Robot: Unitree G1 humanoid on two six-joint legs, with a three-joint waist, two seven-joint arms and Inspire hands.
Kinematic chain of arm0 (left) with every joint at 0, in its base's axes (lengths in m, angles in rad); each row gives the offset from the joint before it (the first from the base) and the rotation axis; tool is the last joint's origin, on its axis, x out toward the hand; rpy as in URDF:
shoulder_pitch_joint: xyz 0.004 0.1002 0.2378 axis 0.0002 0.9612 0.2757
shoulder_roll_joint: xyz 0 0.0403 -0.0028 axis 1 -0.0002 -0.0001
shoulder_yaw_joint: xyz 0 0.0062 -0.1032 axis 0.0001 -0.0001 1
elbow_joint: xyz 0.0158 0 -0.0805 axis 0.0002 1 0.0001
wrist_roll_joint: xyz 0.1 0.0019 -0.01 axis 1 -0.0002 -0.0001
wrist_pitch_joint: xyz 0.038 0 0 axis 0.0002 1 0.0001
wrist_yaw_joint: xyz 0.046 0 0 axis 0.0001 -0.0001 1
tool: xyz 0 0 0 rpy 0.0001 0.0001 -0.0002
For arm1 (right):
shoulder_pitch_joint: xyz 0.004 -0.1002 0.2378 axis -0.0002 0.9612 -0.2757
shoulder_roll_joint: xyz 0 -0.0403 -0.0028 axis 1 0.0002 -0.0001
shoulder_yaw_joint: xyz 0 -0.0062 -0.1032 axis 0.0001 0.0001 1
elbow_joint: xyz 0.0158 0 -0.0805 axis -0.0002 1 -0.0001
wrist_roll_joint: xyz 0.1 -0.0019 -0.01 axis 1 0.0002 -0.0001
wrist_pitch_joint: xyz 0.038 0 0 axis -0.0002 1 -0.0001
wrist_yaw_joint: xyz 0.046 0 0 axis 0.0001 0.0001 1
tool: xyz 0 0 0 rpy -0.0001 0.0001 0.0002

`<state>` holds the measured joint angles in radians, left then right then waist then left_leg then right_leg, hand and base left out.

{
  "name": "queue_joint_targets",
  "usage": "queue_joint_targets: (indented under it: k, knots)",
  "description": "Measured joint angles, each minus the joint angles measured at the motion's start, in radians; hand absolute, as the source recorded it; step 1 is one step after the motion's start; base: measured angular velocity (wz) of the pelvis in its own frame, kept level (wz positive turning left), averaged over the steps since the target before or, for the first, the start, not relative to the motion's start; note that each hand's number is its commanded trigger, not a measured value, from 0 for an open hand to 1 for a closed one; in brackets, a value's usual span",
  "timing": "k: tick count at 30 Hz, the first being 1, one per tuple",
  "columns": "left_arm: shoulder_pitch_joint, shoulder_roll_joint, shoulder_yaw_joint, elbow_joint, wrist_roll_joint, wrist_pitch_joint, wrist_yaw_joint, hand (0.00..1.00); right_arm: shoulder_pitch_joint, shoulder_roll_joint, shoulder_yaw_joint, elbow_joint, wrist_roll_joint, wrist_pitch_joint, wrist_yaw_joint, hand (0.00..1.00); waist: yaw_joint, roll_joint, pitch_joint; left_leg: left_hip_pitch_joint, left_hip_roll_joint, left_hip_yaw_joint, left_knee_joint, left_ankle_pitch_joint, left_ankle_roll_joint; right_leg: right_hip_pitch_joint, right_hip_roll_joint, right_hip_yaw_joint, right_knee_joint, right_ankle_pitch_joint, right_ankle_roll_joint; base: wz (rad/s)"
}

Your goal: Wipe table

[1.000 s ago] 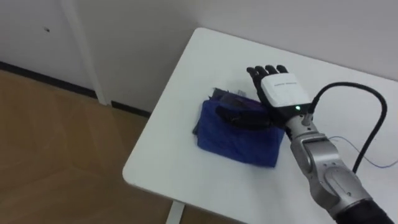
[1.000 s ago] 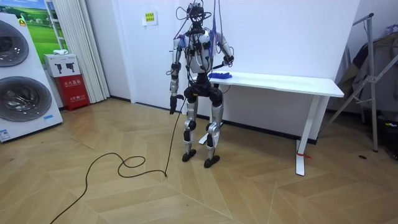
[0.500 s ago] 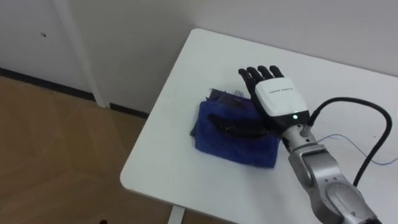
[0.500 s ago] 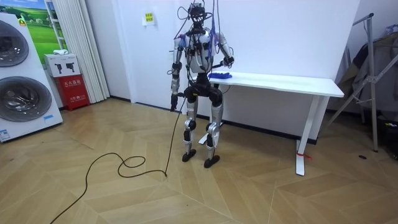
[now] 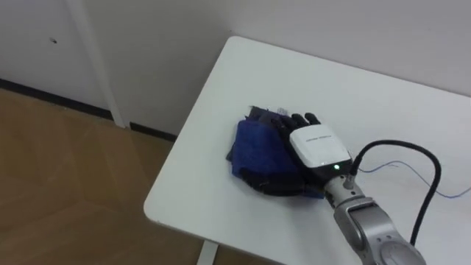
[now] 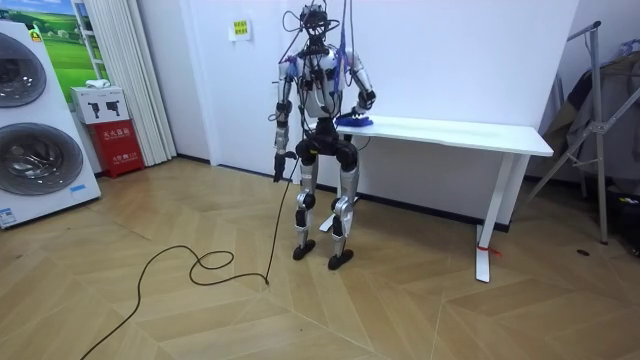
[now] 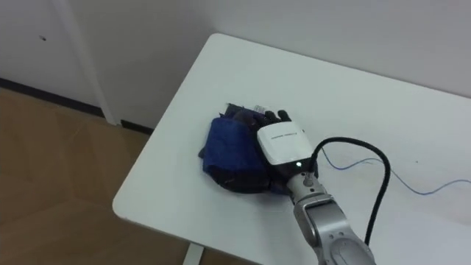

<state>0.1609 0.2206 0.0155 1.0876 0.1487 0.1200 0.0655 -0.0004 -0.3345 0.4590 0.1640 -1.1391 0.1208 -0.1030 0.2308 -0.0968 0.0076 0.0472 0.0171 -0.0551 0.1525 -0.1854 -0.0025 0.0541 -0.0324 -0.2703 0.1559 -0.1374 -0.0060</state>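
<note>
In the room view the left hand (image 6: pixel 279 170) hung beside the robot's hip, too small to tell its fingers. Near the rounded left corner of the smooth white table (image 5: pixel 243 66) lay a soft, rumpled blue cloth (image 5: pixel 254 151). The right hand (image 5: pixel 316 147) rested on it, open, fingers and thumb not gripping the folds.

Cloth (image 5: pixel 254 147) was deep blue, with darker navy fold at upper edge. Table (image 5: pixel 294 73) was plain white. Right hand (image 5: pixel 316 147) was black, with white back plate and small green light. Floor (image 5: pixel 59 191), lower left of frame, was brown wood in herringbone pattern.
</note>
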Motion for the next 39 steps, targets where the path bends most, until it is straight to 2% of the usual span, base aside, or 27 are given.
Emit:
queue_joint_targets:
  k: [12,21,29,34,39]
  knots:
    - [0.004,-0.003,0.016,-0.008,0.022,0.001,-0.001,0.0,0.024,0.032,-0.01,0.042,-0.013,-0.002,0.006,0.0,-0.006,0.004,0.0018,0.0,0.002,0.009,0.0,-0.003,0.004,0.001,0.0,-0.003,-0.004,0.0,0.0,0.0]
    - [0.026,-0.007,0.022,-0.008,0.022,0.004,-0.007,0.0,0.0,0.042,-0.022,0.117,0.042,-0.023,-0.012,0.0,-0.003,0.011,0.0015,0.009,0.002,0.01,0.012,-0.009,0.007,0.018,0.0,-0.004,-0.005,0.0,0.001,0.01]
    - [0.063,-0.013,0.021,-0.008,0.02,0.004,-0.007,0.0,0.0,0.051,-0.051,0.183,0.055,-0.078,-0.073,0.0,-0.006,0.021,-0.0009,0.015,-0.001,-0.004,0.014,-0.009,0.007,0.032,-0.001,-0.008,-0.008,-0.002,0.003,0.03]
    - [0.071,-0.022,0.022,-0.008,0.02,0.003,-0.007,0.0,0.001,0.055,-0.06,0.206,0.083,-0.088,-0.092,0.0,-0.008,0.033,-0.0072,0.02,-0.009,-0.013,0.015,-0.008,0.008,0.04,-0.007,-0.008,-0.008,-0.008,0.009,0.05]
    - [0.081,-0.029,0.041,-0.021,0.022,0.003,-0.007,0.0,0.003,0.055,-0.066,0.214,0.083,-0.088,-0.097,0.0,-0.007,0.033,-0.0073,0.026,-0.016,-0.013,0.016,-0.008,0.008,0.048,-0.013,-0.008,-0.008,-0.012,0.014,0.01]
